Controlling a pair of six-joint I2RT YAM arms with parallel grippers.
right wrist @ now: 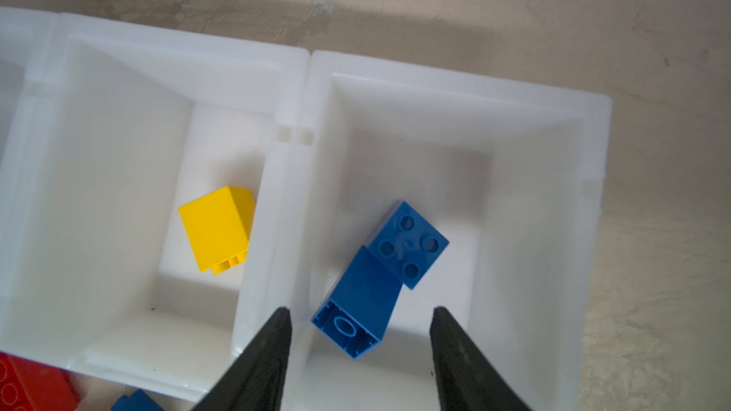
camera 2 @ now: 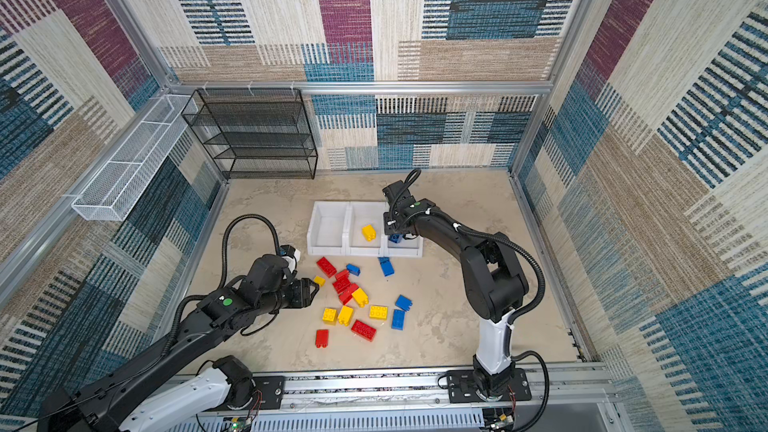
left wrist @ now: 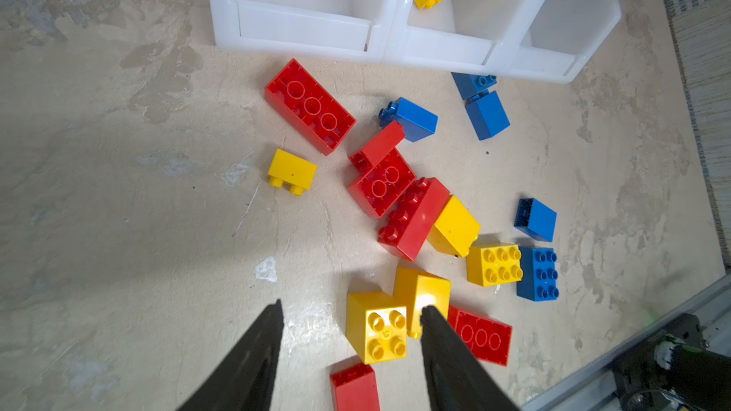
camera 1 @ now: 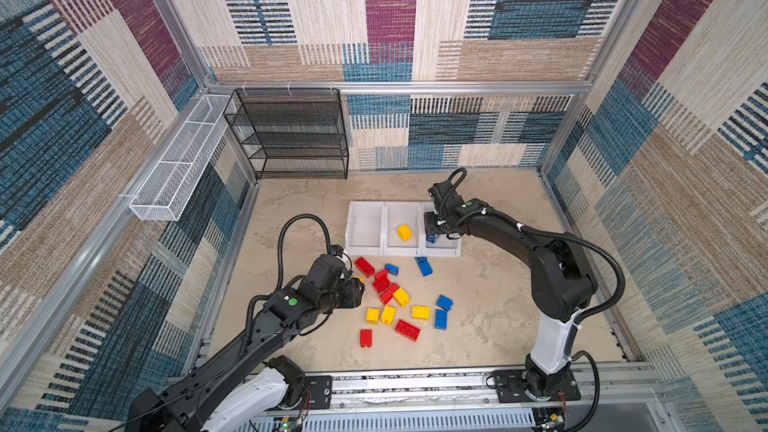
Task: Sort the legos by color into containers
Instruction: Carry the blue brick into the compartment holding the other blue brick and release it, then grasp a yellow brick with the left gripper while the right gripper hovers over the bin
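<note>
Scattered legos (camera 1: 407,330) before white containers (camera 1: 363,251)

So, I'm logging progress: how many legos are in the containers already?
3. A yellow lego in the middle container; a blue lego beside a second blue lego in the end container, whose far part the right gripper hides.
</note>
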